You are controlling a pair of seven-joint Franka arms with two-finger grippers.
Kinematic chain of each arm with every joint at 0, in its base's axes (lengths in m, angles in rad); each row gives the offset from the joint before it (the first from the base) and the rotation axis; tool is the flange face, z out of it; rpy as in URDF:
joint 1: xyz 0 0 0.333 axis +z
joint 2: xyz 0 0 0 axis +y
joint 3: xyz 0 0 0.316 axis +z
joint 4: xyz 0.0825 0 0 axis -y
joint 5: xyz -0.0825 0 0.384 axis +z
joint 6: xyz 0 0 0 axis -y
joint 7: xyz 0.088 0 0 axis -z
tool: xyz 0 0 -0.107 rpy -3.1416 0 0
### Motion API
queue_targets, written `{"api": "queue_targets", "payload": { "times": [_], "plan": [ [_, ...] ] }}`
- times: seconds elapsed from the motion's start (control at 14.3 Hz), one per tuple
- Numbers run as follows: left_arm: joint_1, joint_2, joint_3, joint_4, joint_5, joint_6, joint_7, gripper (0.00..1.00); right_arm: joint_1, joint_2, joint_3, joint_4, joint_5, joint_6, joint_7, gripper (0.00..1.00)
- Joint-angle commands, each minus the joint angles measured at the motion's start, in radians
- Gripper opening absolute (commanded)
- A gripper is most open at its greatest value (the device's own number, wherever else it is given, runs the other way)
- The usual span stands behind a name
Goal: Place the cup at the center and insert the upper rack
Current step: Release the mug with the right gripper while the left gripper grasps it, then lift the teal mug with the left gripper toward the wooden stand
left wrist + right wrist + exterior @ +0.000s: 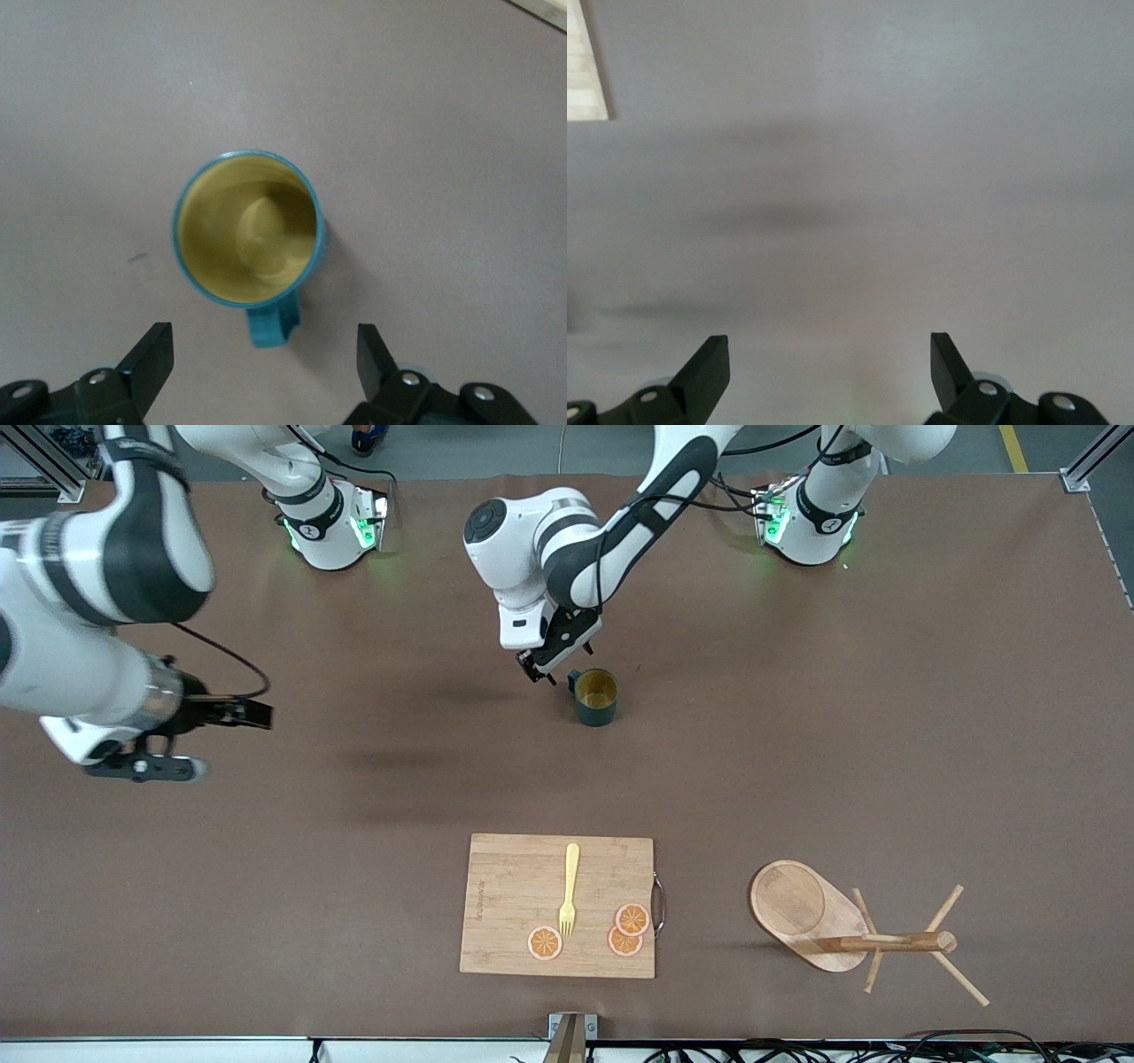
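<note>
Left gripper (264,354) over worktop (797,735), fingers (152,352) wide, just beside cup (248,228) handle, not touching. Right gripper (830,359) moving, fingers spread wide, holding nothing.

My left arm reaches from base toward middle of surface (797,691), wrist bent down. My left gripper (540,675) low over surface, fingers (151,354) spread wide, nothing between them. My right arm moves, folded high at its own end of surface. My right gripper (252,713) points down, jaws apart, empty.
</note>
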Motion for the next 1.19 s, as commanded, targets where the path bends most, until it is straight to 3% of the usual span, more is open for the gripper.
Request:
{"api": "queue_targets", "payload": {
  "times": [0.0,0.21,0.56,0.77,1.12],
  "plan": [
    [-0.101,0.092,0.102,0.071,0.015,0.016,-0.081,0.90,-0.104,-0.015,0.023,0.048,-0.035,-0.041,-0.146,1.00],
    [-0.199,0.153,0.199,0.107,0.011,0.019,-0.153,0.84,-0.143,-0.015,0.023,0.082,-0.080,-0.074,-0.162,1.00],
    [-0.244,0.187,0.234,0.112,0.016,0.007,-0.225,0.79,-0.197,-0.007,0.024,0.130,-0.080,-0.113,-0.219,1.00],
    [-0.320,0.187,0.308,0.108,0.013,-0.016,-0.258,0.78,-0.200,-0.001,0.023,0.171,-0.082,-0.116,-0.216,1.00],
    [-0.330,0.195,0.310,0.106,0.013,-0.082,-0.261,0.71,-0.201,0.002,0.024,0.203,-0.060,-0.119,-0.219,1.00]
  ]
}}
